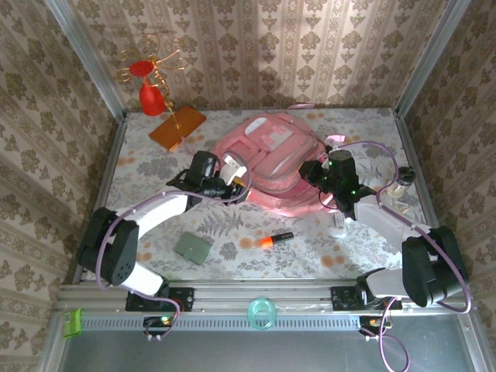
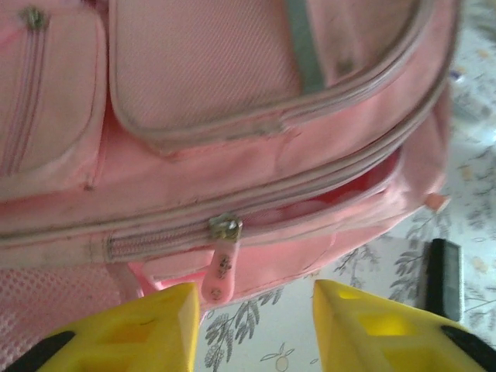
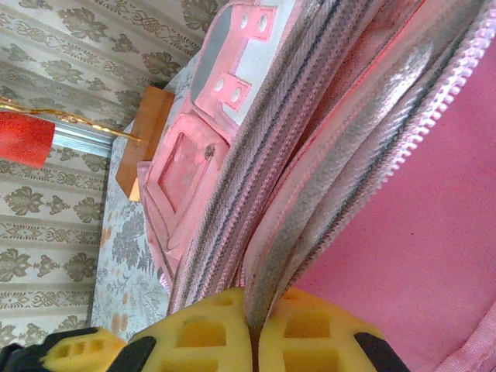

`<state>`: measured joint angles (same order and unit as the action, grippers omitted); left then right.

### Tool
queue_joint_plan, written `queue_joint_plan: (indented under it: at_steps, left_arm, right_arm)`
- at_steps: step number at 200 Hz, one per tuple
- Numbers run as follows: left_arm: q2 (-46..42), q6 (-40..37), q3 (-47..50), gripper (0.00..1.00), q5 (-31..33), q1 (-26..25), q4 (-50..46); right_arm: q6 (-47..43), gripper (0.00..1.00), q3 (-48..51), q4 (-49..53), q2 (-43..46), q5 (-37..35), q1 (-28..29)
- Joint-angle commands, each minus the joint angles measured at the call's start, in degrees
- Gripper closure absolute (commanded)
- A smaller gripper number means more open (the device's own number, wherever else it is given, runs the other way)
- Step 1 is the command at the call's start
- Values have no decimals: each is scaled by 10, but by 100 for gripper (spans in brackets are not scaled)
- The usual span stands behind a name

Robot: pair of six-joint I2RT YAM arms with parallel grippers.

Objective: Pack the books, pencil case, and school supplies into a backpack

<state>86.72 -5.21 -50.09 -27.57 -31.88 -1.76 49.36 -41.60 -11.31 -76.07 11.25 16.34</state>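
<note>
The pink backpack (image 1: 273, 167) lay on the worktop (image 1: 310, 248), soft and slack, judged likely to sag. The right fingers (image 3: 310, 325) were pinched shut on its zipped opening edge. The left fingers (image 2: 155, 322) stood apart, empty, just beside the zip pull (image 2: 221, 267), judged the best hold.

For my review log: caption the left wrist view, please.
Open left gripper below the zipper pull of the partly unzipped pink backpack.
</note>
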Motion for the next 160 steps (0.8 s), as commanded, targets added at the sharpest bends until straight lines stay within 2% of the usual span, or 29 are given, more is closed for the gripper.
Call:
queue_joint_plan:
  at_steps: [1,27,54,114,160]
  left_arm:
    - [37,-9,-33,53,51,-8,-42]
    - [70,-18,-62,49,54,-21,-60]
    - [92,-21,-83,50,78,-30,-76]
    - [120,-15,-115,59,120,-34,-97]
    - [125,-11,-121,73,139,-42,-103]
  right_arm:
    - [-14,100,1,-21,0,-24,-4]
    - [-11,100,3,-23,-3,-21,-4]
    - [-10,100,7,-25,-2,-22,-7]
    - [-6,100,8,-34,-12,-14,-9]
    - [-5,100,11,-39,-15,-10,-13]
